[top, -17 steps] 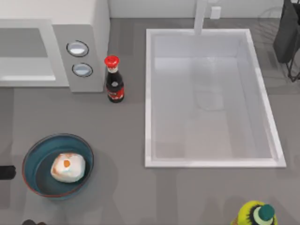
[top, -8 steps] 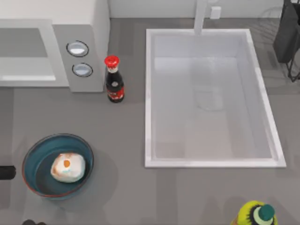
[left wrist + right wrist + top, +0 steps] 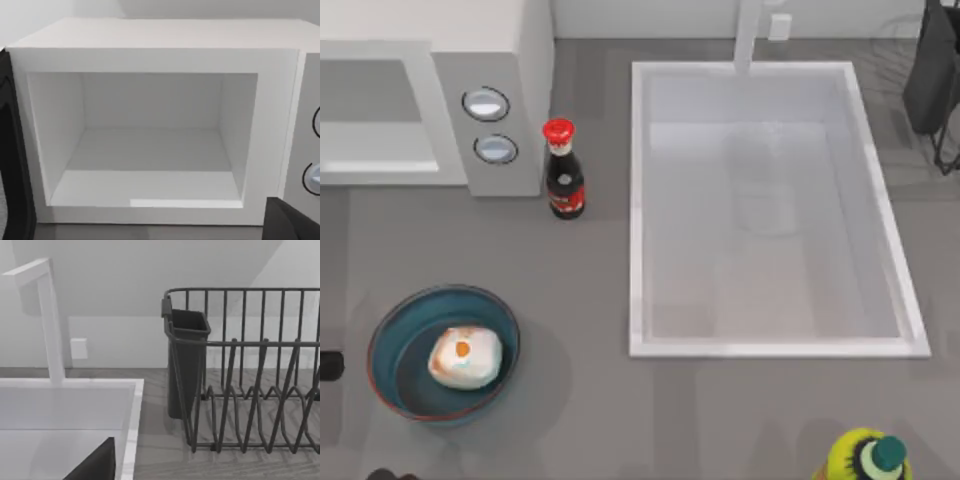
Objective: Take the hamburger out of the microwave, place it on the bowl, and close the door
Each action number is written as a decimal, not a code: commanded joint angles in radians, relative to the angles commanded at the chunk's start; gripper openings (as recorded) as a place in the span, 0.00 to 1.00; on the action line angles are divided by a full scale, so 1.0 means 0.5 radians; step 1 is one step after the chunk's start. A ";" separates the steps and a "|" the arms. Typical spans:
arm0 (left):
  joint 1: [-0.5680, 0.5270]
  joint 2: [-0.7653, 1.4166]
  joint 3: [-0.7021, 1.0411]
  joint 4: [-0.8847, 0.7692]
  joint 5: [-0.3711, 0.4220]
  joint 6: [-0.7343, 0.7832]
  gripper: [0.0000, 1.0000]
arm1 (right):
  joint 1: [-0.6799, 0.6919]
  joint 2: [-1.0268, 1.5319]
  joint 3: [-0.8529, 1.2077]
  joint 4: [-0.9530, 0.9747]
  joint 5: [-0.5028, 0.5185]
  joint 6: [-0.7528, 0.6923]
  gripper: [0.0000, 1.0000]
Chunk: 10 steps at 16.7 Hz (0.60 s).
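Jaws on both arms are too hidden for me to tell if they are spread or pressed together. One dark bit of the left gripper (image 3: 292, 222) pokes into the left wrist view, facing the microwave (image 3: 150, 40), and a dark bit of the right gripper (image 3: 95, 465) sits over by the sink (image 3: 70, 405) and the wire rack (image 3: 250, 390). The hamburger (image 3: 465, 358) lies inside the bowl (image 3: 405, 340), near the table's left front, so I think that job is done. It is a soft-looking whitish lump with an orange spot. The bowl is round and blue with a thin red-brown rim, deep enough to keep the hamburger from rolling off. The microwave is a big pale box with flat, smooth walls, and its inside is open and bare. A dark panel (image 3: 12, 150) at the side of the opening looks like the door, swung wide. I think the left arm (image 3: 328, 365) waits there because the door is not yet shut.
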 joint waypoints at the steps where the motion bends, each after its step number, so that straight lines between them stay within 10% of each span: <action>1: 0.081 0.021 0.010 0.011 0.081 0.000 0.00 | 0.000 0.000 0.000 0.000 0.000 0.000 1.00; 10: 0.325 0.088 0.034 0.052 0.325 0.003 0.00 | 0.000 0.000 0.000 0.000 0.000 0.000 1.00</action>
